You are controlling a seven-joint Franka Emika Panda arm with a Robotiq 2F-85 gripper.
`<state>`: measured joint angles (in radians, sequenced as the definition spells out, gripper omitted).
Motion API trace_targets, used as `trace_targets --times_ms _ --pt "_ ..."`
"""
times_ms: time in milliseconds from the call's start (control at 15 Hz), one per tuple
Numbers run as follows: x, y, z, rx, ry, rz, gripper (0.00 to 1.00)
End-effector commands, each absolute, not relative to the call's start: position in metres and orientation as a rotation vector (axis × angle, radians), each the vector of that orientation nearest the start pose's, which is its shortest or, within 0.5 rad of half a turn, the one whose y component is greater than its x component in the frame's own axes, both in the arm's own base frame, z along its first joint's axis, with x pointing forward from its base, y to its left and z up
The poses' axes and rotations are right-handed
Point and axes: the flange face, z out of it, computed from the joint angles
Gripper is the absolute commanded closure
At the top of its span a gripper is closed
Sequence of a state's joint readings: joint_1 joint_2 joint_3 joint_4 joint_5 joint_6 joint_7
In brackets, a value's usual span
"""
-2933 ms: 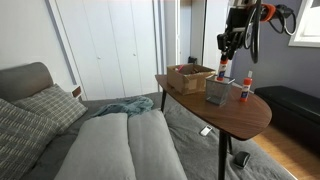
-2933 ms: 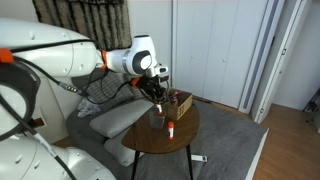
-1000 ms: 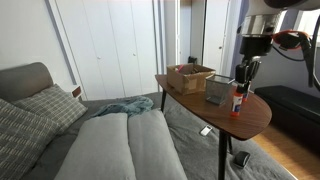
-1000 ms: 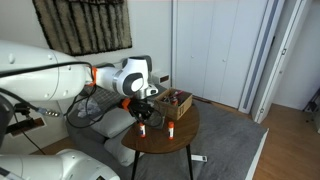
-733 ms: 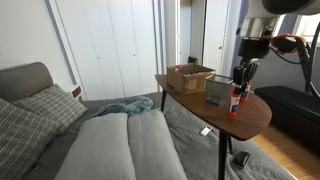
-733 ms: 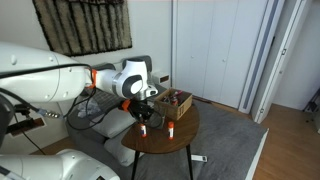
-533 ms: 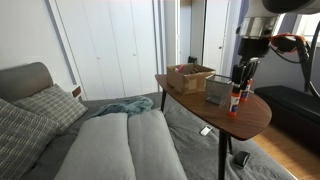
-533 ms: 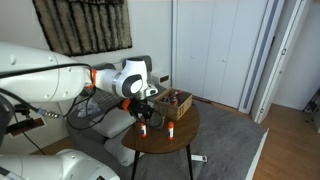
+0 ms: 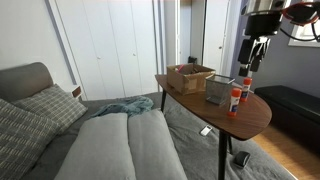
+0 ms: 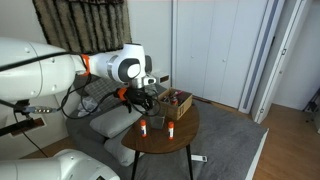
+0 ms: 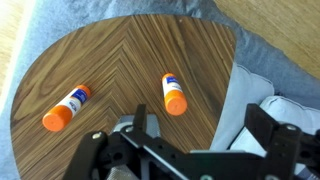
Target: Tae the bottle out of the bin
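The bottle [image 9: 235,100] [image 10: 143,126], white with an orange cap, stands upright on the round wooden table [image 9: 245,120] beside the grey bin [image 9: 218,90]. A near-identical second bottle [image 9: 246,92] [image 10: 170,129] stands close by. My gripper [image 9: 253,66] [image 10: 148,97] hangs well above them, open and empty. In the wrist view the gripper [image 11: 210,128] spreads its dark fingers [image 11: 150,122] wide, with one bottle [image 11: 174,94] just ahead and another [image 11: 67,108] further left; I take the nearer one for the task's bottle.
A low brown cardboard box [image 9: 190,76] [image 10: 178,102] sits at the table's far end. A grey sofa [image 9: 120,145] with a patterned pillow [image 9: 45,105] and a blue blanket [image 9: 125,105] lies beside the table. The table's edge [image 11: 235,60] runs close to the gripper.
The gripper opened, let go of the bottle and rose straight up. The bottle stays standing on the table next to the bin.
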<state>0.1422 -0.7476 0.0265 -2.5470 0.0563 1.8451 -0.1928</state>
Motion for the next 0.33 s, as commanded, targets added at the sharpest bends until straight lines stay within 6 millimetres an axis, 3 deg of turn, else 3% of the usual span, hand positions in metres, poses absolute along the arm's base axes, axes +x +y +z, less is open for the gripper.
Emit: trace_targets --times_ms 0,200,267 --pt "0.321 0.059 0.547 -3.028 -0.546 -0.07 0.0" --pt "0.322 0.059 0.567 -3.027 -0.556 -0.086 0.0" --pt "0.324 0.059 0.553 -3.05 -0.539 -0.094 0.0"
